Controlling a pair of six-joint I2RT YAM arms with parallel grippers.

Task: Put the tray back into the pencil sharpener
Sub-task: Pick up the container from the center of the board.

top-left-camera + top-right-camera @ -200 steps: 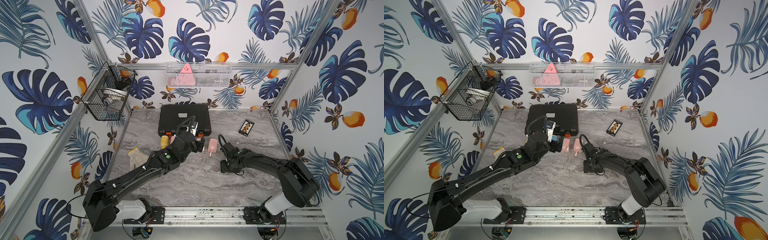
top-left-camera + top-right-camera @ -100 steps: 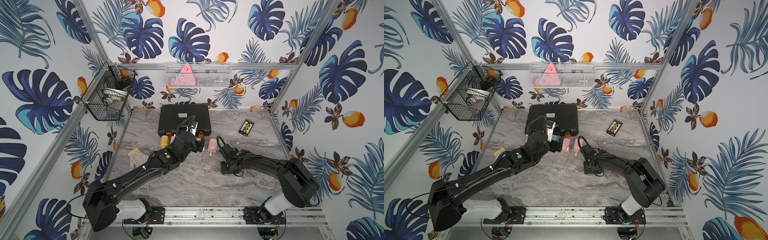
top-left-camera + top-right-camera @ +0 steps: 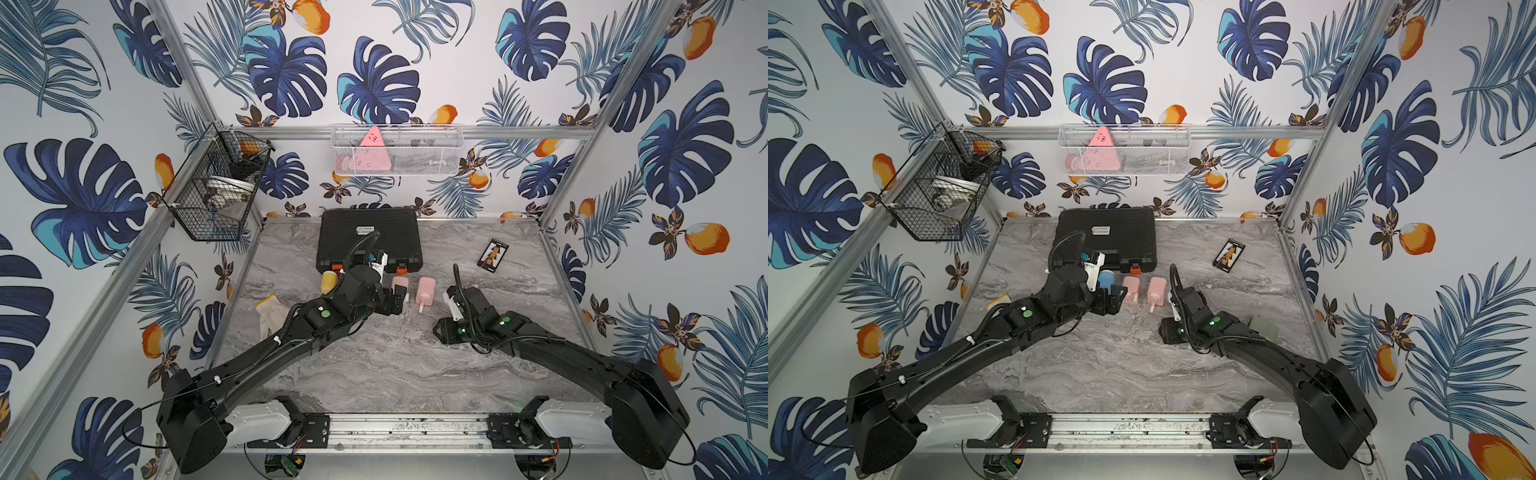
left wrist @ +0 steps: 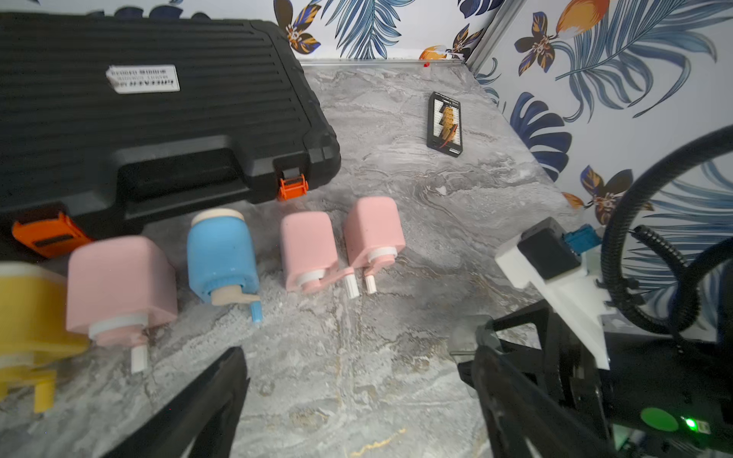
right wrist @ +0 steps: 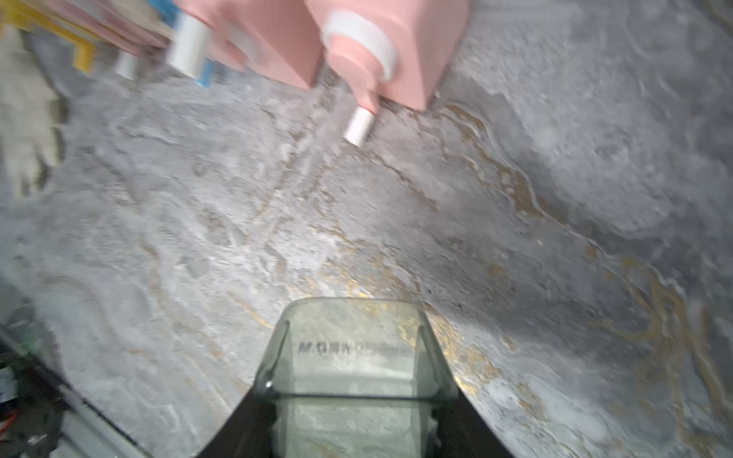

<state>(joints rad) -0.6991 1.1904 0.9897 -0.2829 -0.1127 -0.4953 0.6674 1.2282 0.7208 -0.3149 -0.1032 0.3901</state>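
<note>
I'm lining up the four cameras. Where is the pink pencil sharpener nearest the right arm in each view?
In a top view: pink sharpener mid-table, in front of the black case's right corner.
In a top view: the sharpener, same spot.
Left wrist: the sharpener ends the row, on the right arm's side.
Right wrist: the sharpener lies just beyond the held clear tray.
Shared landmark: its pink twin beside it.

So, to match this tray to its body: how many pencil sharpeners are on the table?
5, in a row before the black case: yellow sharpener, pink sharpener, blue sharpener, second pink sharpener, third pink sharpener. Others may be hidden.
</note>
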